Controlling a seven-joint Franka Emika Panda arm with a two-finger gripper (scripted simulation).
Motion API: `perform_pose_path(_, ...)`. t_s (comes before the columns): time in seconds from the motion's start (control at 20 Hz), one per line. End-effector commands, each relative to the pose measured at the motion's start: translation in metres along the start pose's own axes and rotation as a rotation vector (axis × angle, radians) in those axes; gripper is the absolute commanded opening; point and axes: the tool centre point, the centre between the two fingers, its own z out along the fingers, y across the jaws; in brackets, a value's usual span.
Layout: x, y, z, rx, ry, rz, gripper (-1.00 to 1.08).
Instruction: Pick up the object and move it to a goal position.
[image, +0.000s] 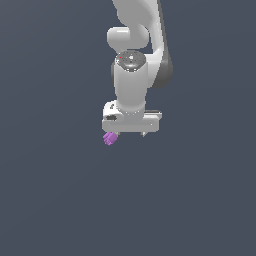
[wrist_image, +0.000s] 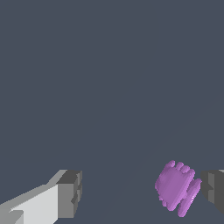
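Observation:
The object is a tiny bright purple, ridged, lumpy block just below the white hand, on the exterior view's left side of it. My gripper hangs straight down over it and is open. In the wrist view the object lies between the two fingers, close against one grey pad and far from the other pad. I cannot tell whether it touches the near pad. The gripper has a wide gap and holds nothing.
A plain dark grey-blue surface fills both views. The white arm links rise above the hand. No other objects or goal marker show.

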Motion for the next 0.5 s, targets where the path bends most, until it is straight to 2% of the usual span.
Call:
perform_pose_path(0.0,0.000,0.000,0.000,0.000,0.000,0.000,1.00)
perform_pose_path(0.45,0.006,0.011,-0.016,-0.002,0.016,-0.021,1.00)
